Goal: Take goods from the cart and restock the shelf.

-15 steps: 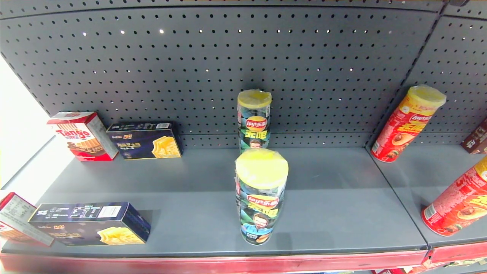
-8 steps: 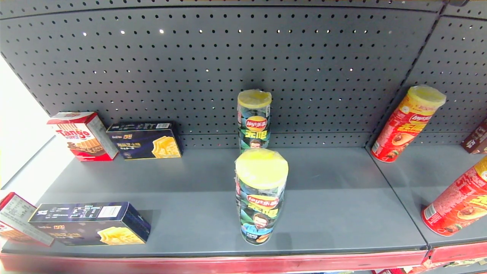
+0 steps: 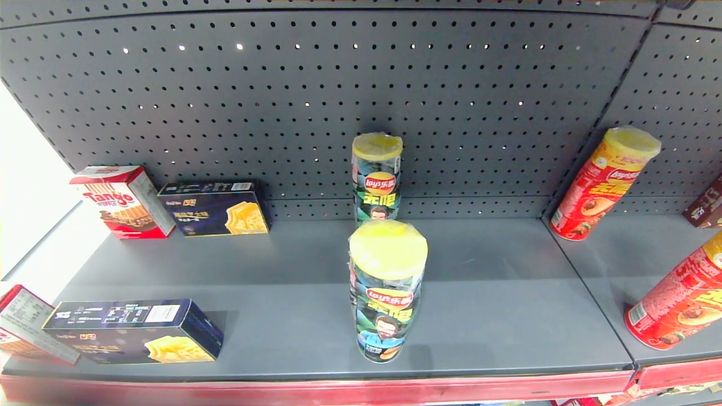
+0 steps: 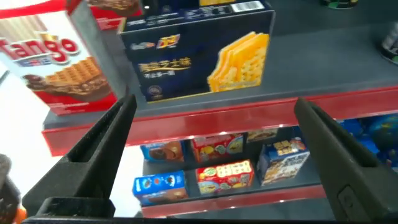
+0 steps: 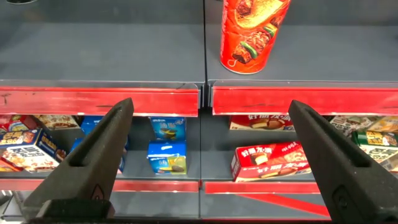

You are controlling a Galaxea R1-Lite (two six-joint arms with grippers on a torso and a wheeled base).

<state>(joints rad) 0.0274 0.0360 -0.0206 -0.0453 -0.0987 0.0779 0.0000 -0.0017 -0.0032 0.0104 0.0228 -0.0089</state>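
On the grey shelf [image 3: 496,293], two green-and-black chip cans with yellow lids stand upright, one at the front [image 3: 386,290] and one at the back panel [image 3: 376,177]. My left gripper [image 4: 214,104] is open and holds nothing. It hovers in front of the shelf's red front edge [image 4: 236,127], facing a dark blue cracker box [image 4: 199,53] and a red wafer box [image 4: 56,62]. My right gripper [image 5: 210,107] is also open with nothing between its fingers. It sits before the red edge [image 5: 99,99], below a red chip can [image 5: 252,31].
Two dark blue boxes [image 3: 214,207] [image 3: 135,331] and two red wafer boxes [image 3: 121,200] occupy the shelf's left side. Red chip cans [image 3: 603,180] [image 3: 677,301] stand on the neighbouring section at right. Lower shelves hold small snack boxes [image 5: 168,155] [image 4: 227,177].
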